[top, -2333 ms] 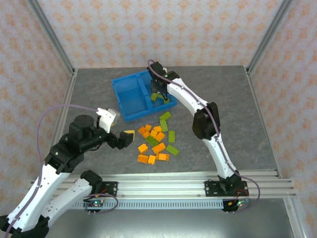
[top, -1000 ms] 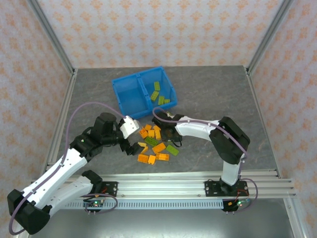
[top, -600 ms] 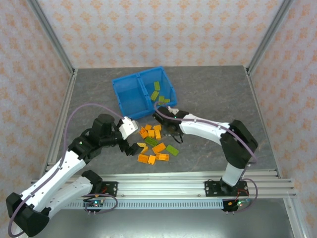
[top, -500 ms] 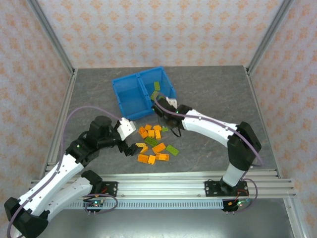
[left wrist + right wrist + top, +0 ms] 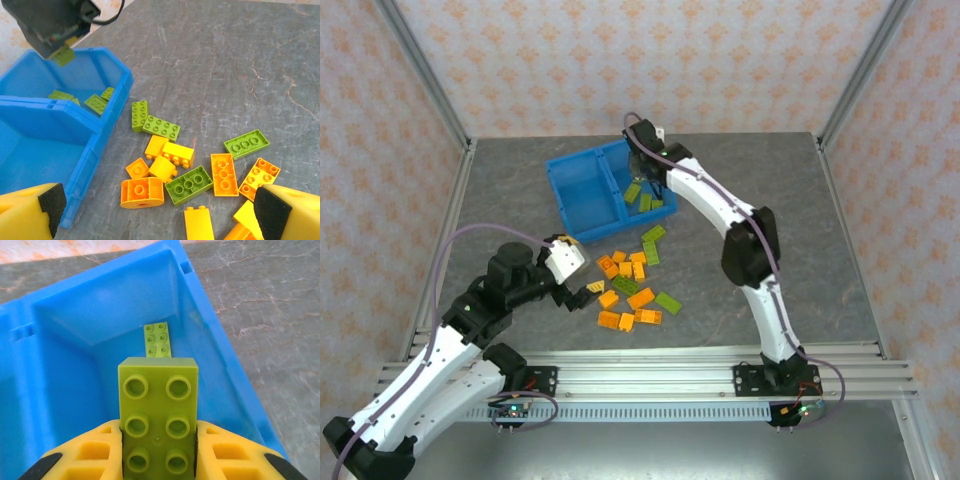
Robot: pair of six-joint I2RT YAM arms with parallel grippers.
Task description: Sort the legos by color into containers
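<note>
My right gripper [image 5: 642,152] is shut on a lime green lego [image 5: 158,415], gripped by its long sides, and hangs over the right compartment of the blue bin [image 5: 560,200]. Green legos [image 5: 642,196] lie in that compartment; one [image 5: 159,340] shows below the held brick. The left compartment [image 5: 585,195] holds nothing. Orange and green legos [image 5: 635,285] lie scattered on the table in front of the bin. My left gripper [image 5: 582,290] stands open just left of that pile, well above the table, with nothing between its fingers [image 5: 30,215].
The grey table [image 5: 770,230] has free room to the right and behind the bin. Patterned walls and metal frame posts [image 5: 425,90] close in the workspace. A rail [image 5: 650,375] runs along the near edge.
My right arm has lifted a green lego from the pile and swung back over the bin's right compartment. My left arm has drawn back slightly, its gripper still open.
</note>
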